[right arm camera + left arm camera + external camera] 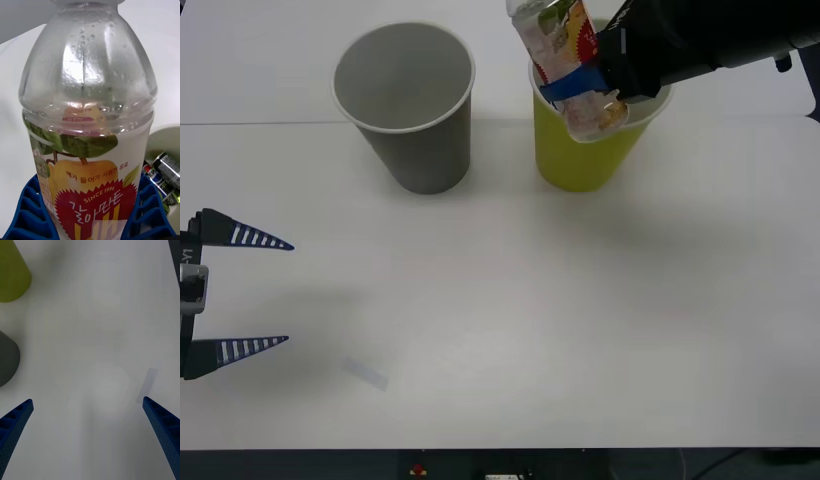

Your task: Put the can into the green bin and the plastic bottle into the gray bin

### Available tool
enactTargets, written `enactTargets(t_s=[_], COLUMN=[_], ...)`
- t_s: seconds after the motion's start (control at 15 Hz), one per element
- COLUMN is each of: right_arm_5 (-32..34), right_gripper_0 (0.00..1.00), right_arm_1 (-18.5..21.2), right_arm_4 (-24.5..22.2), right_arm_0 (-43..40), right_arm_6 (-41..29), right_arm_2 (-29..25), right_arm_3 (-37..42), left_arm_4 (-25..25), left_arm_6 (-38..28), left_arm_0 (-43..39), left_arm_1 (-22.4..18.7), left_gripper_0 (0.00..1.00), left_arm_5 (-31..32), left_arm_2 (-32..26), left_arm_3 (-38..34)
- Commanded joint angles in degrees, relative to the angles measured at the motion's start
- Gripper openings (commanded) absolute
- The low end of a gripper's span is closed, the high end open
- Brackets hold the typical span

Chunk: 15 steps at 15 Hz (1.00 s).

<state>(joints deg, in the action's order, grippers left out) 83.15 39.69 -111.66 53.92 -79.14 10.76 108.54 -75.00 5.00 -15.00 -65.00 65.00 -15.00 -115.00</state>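
R gripper (595, 85) is up over the green bin (580, 160), fingers pinching the plastic bottle (565, 60) across its labelled lower body – blue ribbed fingers (28, 210) press on both sides of the label in the R wrist view. Bottle sits between the fingertips and sticks out past them, held above the bin's rim, not on the table. In the front view its long axis is tilted: base end low over the bin mouth, neck end up and away toward the far-left, cut off by the frame edge, so cap not seen. Clear upper part has droplets inside; label shows a yellow fruit w/ green leaves and a red patch.

The can (167, 172) lies inside the green bin, dark w/ silver, seen just beside the bottle in the R wrist view.

Gray bin (408, 105) stands upright just left of the green bin, near but apart.

L gripper (240, 295) waits at the table's (530, 320) near-left edge – fingers spread wide, holding nothing, well apart from both bins. A small pale strip of tape (366, 373) lies on the table near it
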Motion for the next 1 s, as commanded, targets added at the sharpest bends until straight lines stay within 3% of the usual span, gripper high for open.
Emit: enactTargets(t_s=[0.07,0.53,1.0], right_arm_5=[-0.01,-0.98,-15.83], right_gripper_0=[0.00,0.00,0.00], right_arm_1=[-4.62,-17.98,-25.28], right_arm_4=[-6.03,-14.90,-19.91], right_arm_0=[5.41,19.38,25.27], right_arm_6=[0.04,1.27,3.55], right_arm_2=[4.36,9.55,14.91], right_arm_3=[-4.21,-23.81,-40.42], left_arm_4=[0.00,0.00,0.00], left_arm_6=[0.00,0.00,0.00], left_arm_0=[0.00,0.00,0.00], left_arm_1=[0.00,0.00,0.00], left_gripper_0=[1.00,1.00,1.00], left_arm_5=[0.00,0.00,0.00], left_arm_2=[0.00,0.00,0.00], left_arm_3=[0.00,0.00,0.00])
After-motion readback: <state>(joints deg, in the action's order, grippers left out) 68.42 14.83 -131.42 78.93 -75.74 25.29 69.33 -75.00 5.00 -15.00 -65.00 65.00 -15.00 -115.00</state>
